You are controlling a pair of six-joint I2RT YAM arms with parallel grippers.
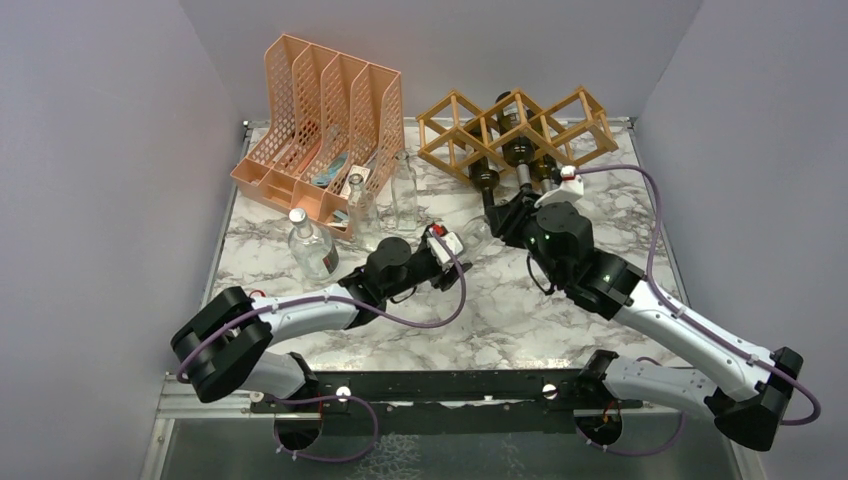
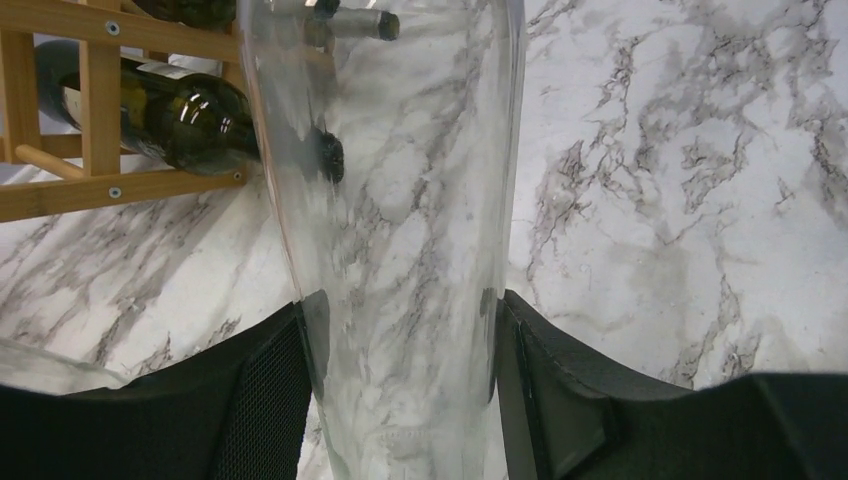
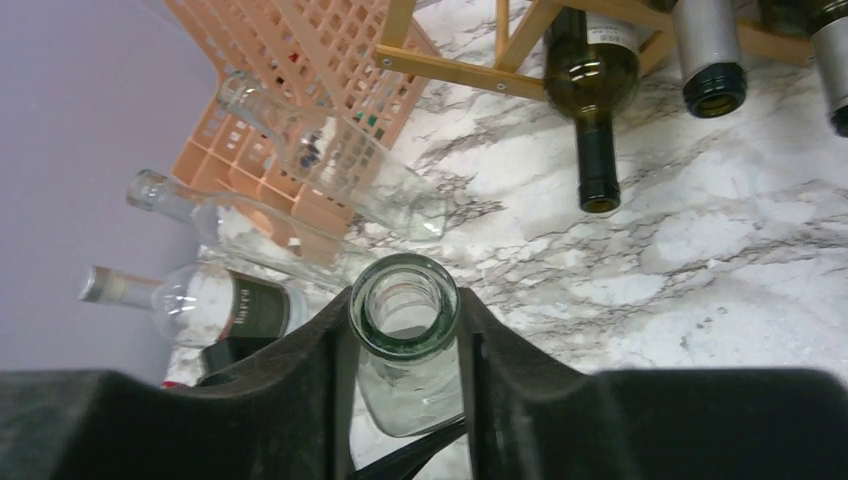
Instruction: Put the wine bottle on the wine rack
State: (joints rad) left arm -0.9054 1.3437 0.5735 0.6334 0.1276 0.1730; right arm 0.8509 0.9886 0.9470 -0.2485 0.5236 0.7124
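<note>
Top view: both arms stretch low over the marble table (image 1: 520, 310), the left gripper (image 1: 458, 240) and right gripper (image 1: 497, 215) meeting at one clear wine bottle (image 1: 478, 232), just near of the wine rack (image 1: 515, 125). The rack carries three dark bottles (image 1: 520, 150). Three clear bottles (image 1: 360, 210) stand by the peach file organizer (image 1: 320, 110), far left.

Left wrist: the fingers (image 2: 260, 400) clamp the bottle's body.

Right wrist: the fingers (image 3: 310, 400) pinch its open neck. Label writing is unreadable.
</note>
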